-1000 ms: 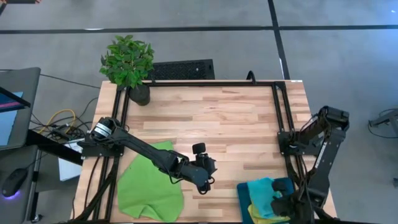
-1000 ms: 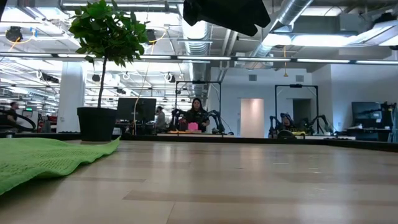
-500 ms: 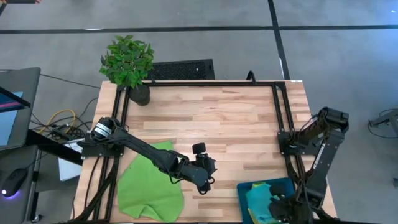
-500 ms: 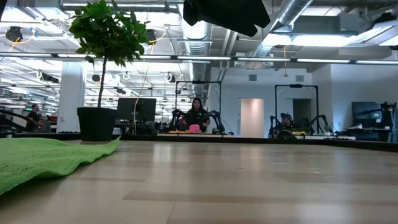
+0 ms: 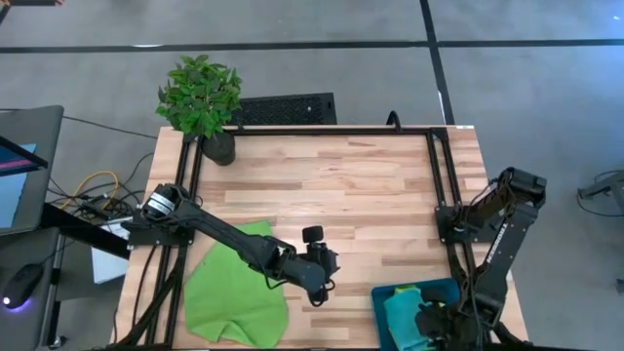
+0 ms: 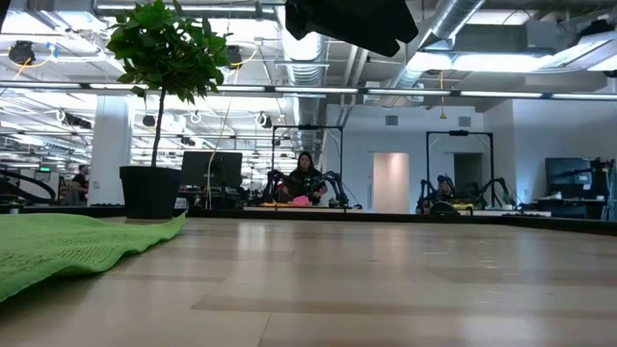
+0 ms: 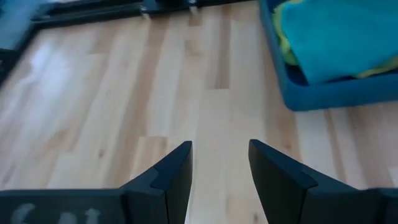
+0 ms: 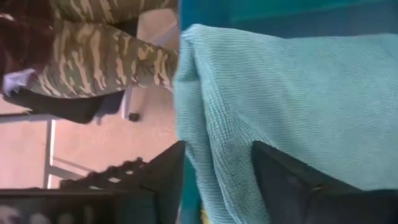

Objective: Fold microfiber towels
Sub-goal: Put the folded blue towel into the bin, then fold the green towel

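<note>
While a lime green towel (image 5: 237,290) lies spread and rumpled at the bench's (image 5: 331,185) seven o'clock corner, the left gripper (image 5: 319,290) hovers just beside its edge, near six o'clock — jaws parted and empty over bare wood. At five o'clock, a blue bin (image 5: 450,290) holds the turquoise towel (image 5: 402,314), with a strip of yellow towel (image 7: 286,50) showing beneath it in the left wrist view. The right gripper (image 8: 217,180) reaches into that bin — its jaws stand apart on either side of the turquoise cloth's edge, though whether they pinch it cannot be told. A potted plant (image 5: 202,100) stands at the eleven o'clock corner.
</note>
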